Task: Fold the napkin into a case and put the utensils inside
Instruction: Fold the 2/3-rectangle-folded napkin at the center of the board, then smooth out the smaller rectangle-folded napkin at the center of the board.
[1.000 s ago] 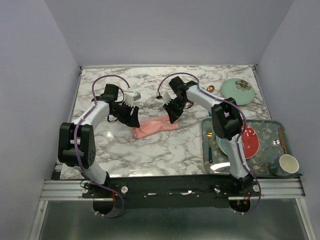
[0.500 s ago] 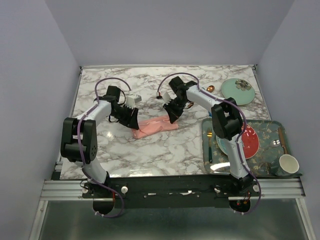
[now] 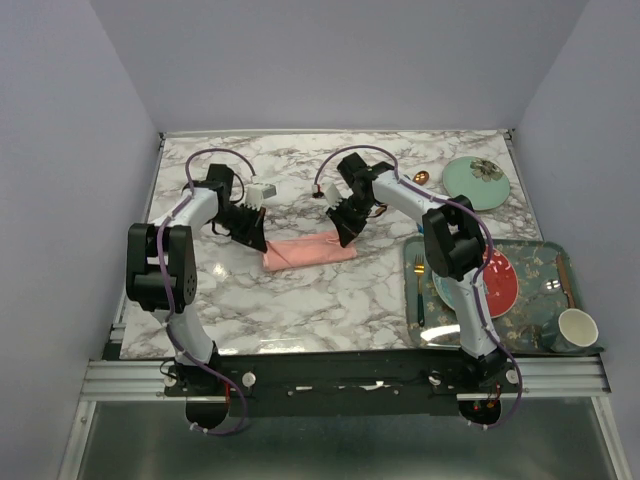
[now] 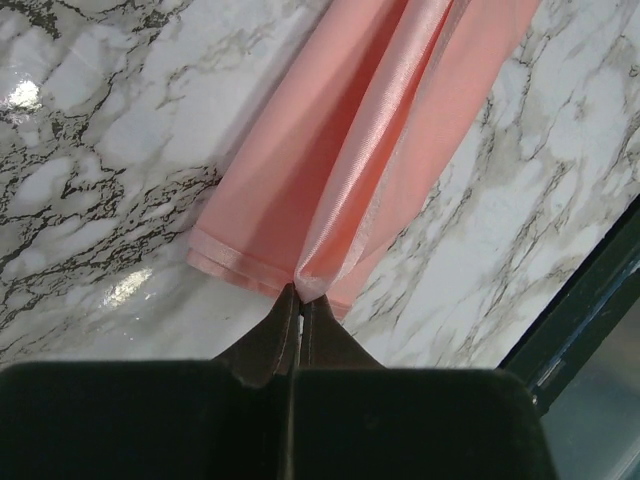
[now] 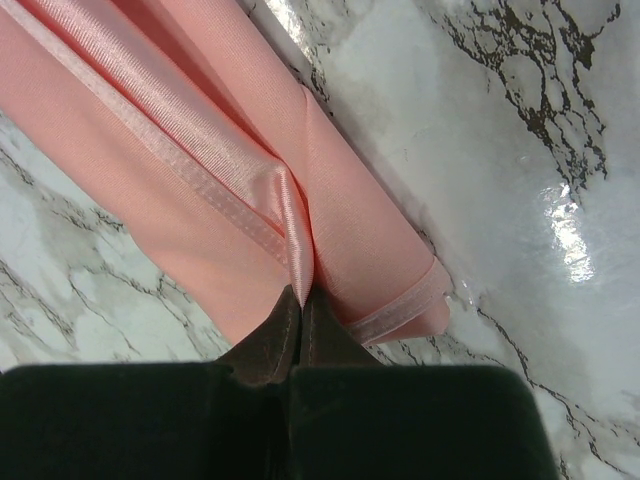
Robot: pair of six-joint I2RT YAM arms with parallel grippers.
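Note:
The salmon-pink napkin (image 3: 308, 252) lies mid-table as a narrow folded strip, shiny and creased (image 4: 370, 170). My left gripper (image 3: 256, 238) sits at its left end and, in the left wrist view (image 4: 300, 292), is shut on a small pinch of the upper fold. At the strip's right end my right gripper (image 3: 345, 236) is shut on a raised ridge of the cloth (image 5: 302, 292), beside the hemmed edge (image 5: 400, 305). Of the utensils, the copper spoon's bowl (image 3: 421, 177) shows, far right next to the mint plate.
A mint-green plate (image 3: 475, 182) lies at the back right. The dark green tray (image 3: 530, 255) at the right holds a red plate (image 3: 500, 280), a cup (image 3: 577, 328) and a gold-headed fork with a teal handle (image 3: 419, 298).
My left gripper has closed on the napkin's left end and drawn back to the left, and the strip now lies straighter. The right gripper has stayed where it was, shut on the cloth.

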